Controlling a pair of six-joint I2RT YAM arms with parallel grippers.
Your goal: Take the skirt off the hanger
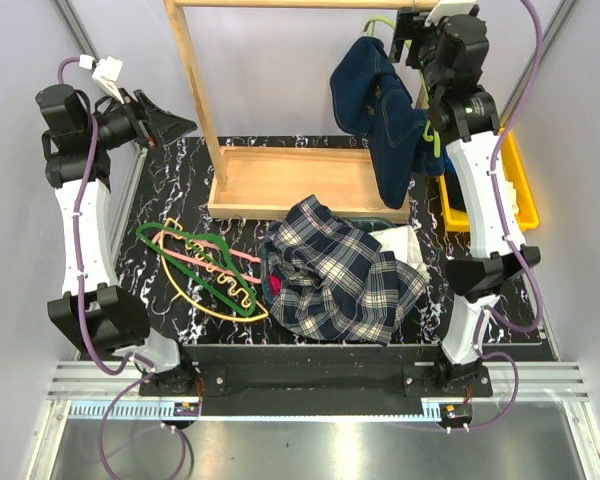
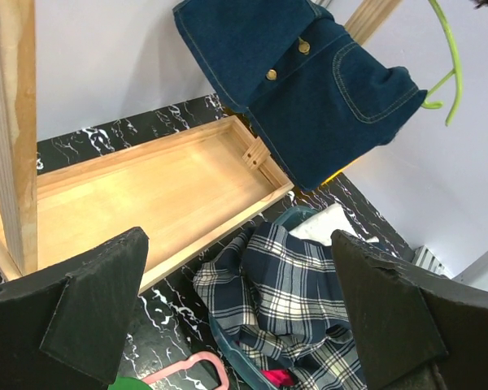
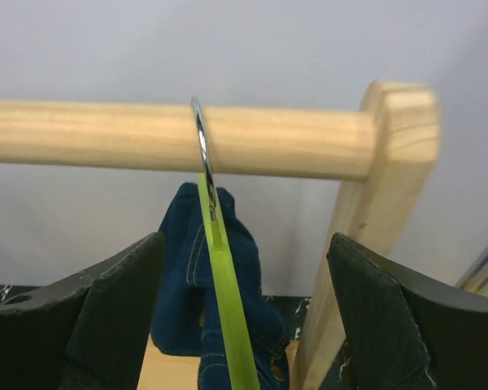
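Observation:
The plaid skirt (image 1: 340,275) lies crumpled in a heap at the middle of the table, also in the left wrist view (image 2: 301,292). The dark green hanger (image 1: 195,252) lies flat on the table to its left, bare and apart from it. My left gripper (image 1: 175,127) hovers open at the far left, high above the table, with nothing between its fingers (image 2: 237,244). My right gripper (image 1: 412,40) is up at the rack's rod, open, its fingers either side of the lime-green hanger (image 3: 228,301) without touching it.
A denim garment (image 1: 385,120) hangs on the lime-green hanger from the wooden rack's rod (image 3: 106,134). The rack's tray base (image 1: 300,180) stands behind the skirt. Pink (image 1: 242,256) and yellow (image 1: 210,308) hangers lie with the green one. A teal bin (image 2: 228,341) with a red garment (image 2: 281,378) sits under the skirt. A yellow bin (image 1: 520,190) stands at right.

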